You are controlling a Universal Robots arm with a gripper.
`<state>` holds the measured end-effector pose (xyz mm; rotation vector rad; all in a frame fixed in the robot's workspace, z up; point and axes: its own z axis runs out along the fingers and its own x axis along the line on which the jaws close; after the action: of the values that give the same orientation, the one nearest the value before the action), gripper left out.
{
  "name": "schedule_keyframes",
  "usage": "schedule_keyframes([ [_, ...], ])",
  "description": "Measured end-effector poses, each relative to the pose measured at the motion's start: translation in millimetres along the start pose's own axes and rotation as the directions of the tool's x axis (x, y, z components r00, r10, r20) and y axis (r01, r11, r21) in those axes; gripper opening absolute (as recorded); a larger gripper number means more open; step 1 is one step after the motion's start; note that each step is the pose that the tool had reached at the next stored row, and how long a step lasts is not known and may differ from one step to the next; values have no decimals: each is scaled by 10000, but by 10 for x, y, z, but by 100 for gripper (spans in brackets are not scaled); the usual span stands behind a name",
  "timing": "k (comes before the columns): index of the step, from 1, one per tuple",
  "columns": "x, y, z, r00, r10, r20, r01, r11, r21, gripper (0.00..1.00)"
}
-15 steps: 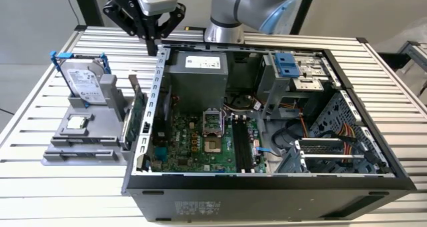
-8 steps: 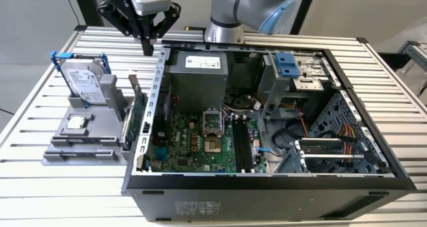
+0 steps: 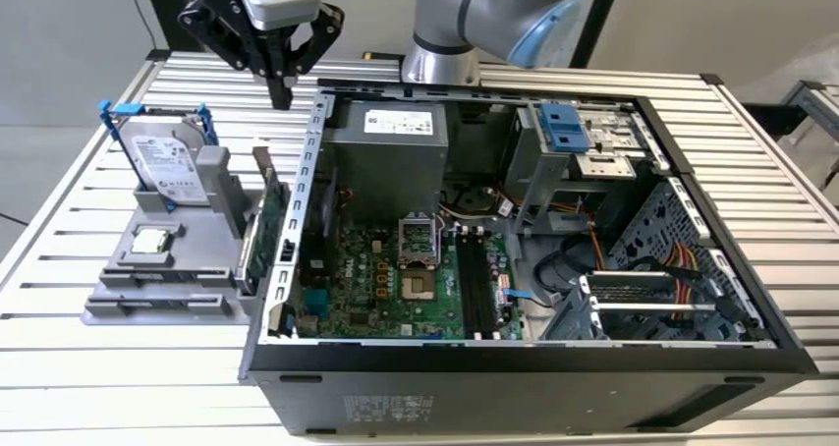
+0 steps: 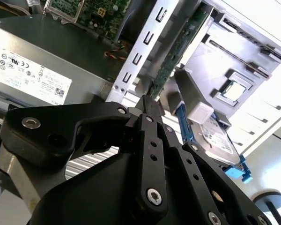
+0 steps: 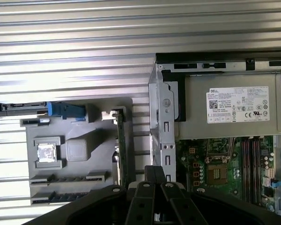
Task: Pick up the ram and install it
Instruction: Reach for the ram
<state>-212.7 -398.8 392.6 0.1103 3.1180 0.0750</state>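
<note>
My gripper (image 3: pixel 279 94) hangs shut and empty above the table, just behind the open computer case's (image 3: pixel 525 362) rear corner. In both wrist views its black fingers (image 4: pixel 147 105) (image 5: pixel 154 173) meet with nothing between them. One green board stands on edge in a grey fixture (image 3: pixel 144 299) beside the case. The long narrow slots at the fixture's front look like the ram's place, though I cannot tell for sure. The green card (image 3: pixel 273 225) (image 4: pixel 175 54) (image 5: pixel 122 140) stands on the side nearer the case. My gripper is above its far end, not touching it.
The fixture also holds a silver hard drive with blue rails (image 3: pixel 168 166) and a processor (image 3: pixel 153 238). Inside the case lie the motherboard (image 3: pixel 393 289) with its memory slots (image 3: pixel 475 289), a power supply (image 3: pixel 389 151) and cables. The slatted metal table (image 3: pixel 105 367) surrounds everything.
</note>
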Motion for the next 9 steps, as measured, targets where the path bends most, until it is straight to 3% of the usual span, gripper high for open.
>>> schedule_keyframes([
  [9, 106, -7, -2, 10000, 1, 0, -1, 10000, 0, 0],
])
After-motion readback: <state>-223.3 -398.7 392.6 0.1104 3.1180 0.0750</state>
